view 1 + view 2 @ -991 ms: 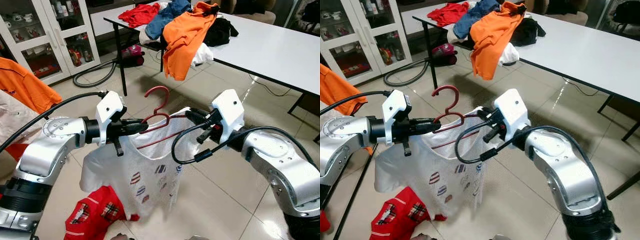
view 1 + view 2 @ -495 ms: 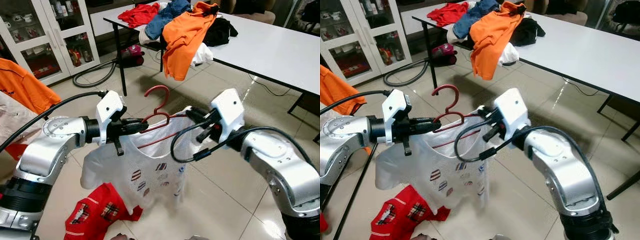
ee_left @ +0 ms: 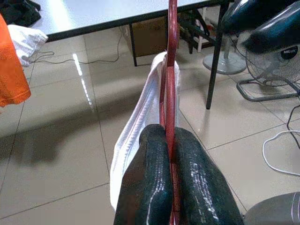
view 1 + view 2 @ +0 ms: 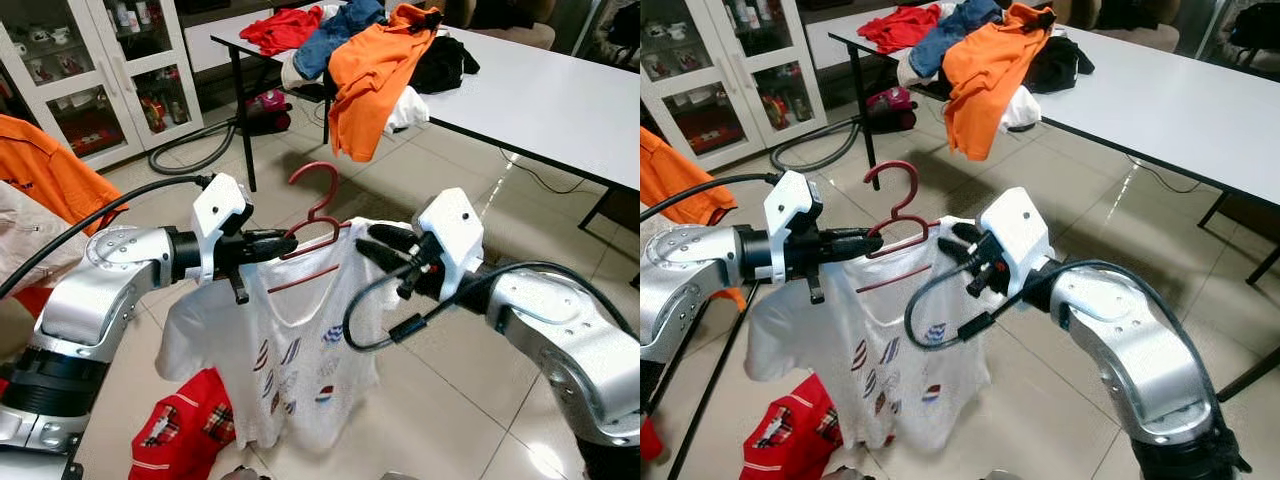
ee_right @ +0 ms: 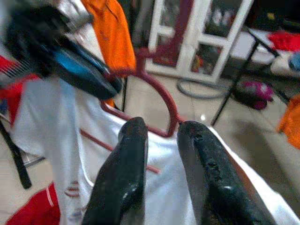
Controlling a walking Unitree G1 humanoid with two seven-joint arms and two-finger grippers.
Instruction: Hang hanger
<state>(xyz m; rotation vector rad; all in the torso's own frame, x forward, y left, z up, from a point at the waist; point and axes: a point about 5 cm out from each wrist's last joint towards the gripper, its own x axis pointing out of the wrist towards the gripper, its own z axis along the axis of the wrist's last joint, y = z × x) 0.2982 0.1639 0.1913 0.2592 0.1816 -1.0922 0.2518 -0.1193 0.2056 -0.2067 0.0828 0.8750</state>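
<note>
Left eye view: the red hanger (image 4: pixel 312 215), draped with a white shirt (image 4: pixel 290 340), is clamped by the left gripper (image 4: pixel 278 243) at nine o'clock, while the right gripper (image 4: pixel 378 245), jaws narrowly apart and empty, is held near its three o'clock end.

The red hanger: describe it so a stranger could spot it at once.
Between the two silver arms, in front of the white table, a white T-shirt hangs in the air. The red hanger pokes from its collar, pinched by the left gripper, the one curved red hook.

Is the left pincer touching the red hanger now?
Touching. The left wrist view shows the left pincer closed around the red hanger, its rod pressed between both fingers.
</note>
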